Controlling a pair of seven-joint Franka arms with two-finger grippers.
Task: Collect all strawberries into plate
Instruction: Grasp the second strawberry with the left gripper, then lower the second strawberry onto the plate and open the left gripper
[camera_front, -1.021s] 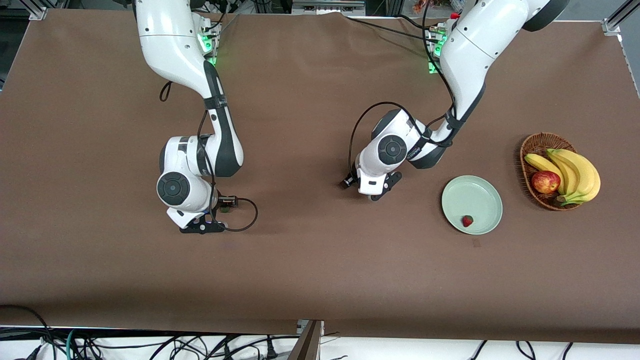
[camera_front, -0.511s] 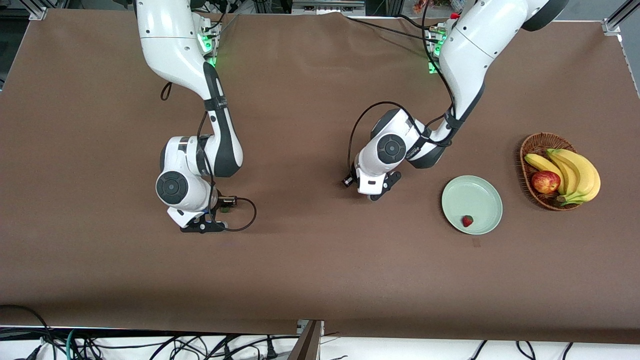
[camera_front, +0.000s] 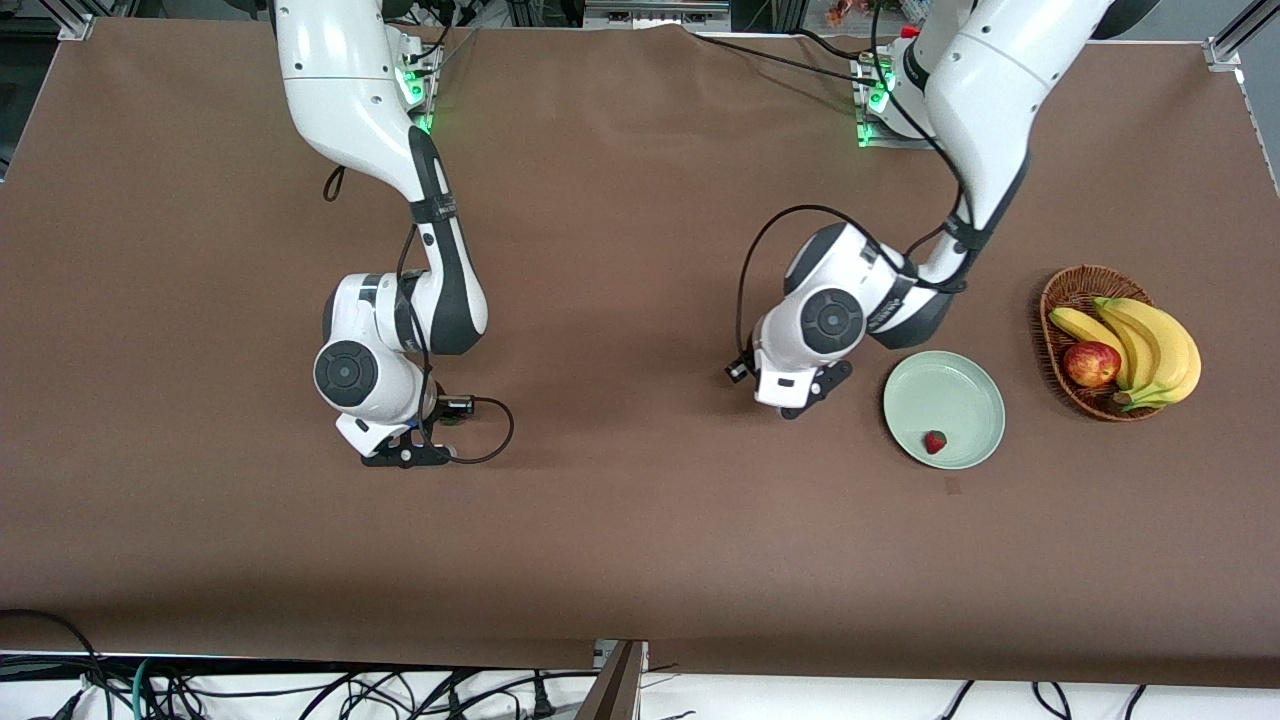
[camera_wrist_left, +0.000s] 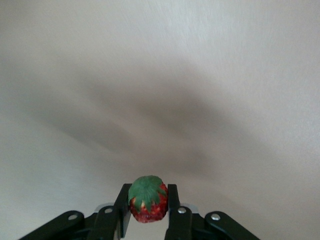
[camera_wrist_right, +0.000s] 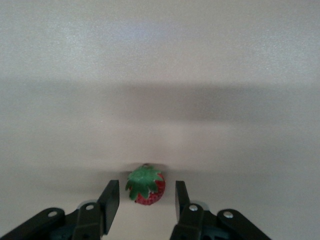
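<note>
Start at your left gripper (camera_wrist_left: 147, 212): its two fingers (camera_wrist_left: 122, 207) are clamped on a strawberry (camera_wrist_left: 147, 200), one on each side of the berry, whose green leafy top faces the wrist camera. In the front view this left gripper (camera_front: 800, 400) hangs over bare counter (camera_front: 640, 520) just beside the plate (camera_front: 965, 385), toward the right arm's end of it; the held berry itself is hidden there under the wrist.

Now your right gripper (camera_wrist_right: 145, 202): its fingers (camera_wrist_right: 111, 197) stand apart with a second strawberry (camera_wrist_right: 146, 186) lying on the counter between them, and neither finger touches it. From the front, the right gripper (camera_front: 415, 440) sits low toward the right arm's end of the counter, well apart from the plate, and its berry is hidden there.

A third strawberry (camera_front: 934, 442) already lies in the plate, close to the part of the rim nearest the front camera. The plate is pale green and sits flat on the counter.

Just beside the plate, toward the left arm's end of the counter, you have a wicker basket (camera_front: 1070, 290) holding bananas (camera_front: 1150, 345) and a red apple (camera_front: 1090, 363).
</note>
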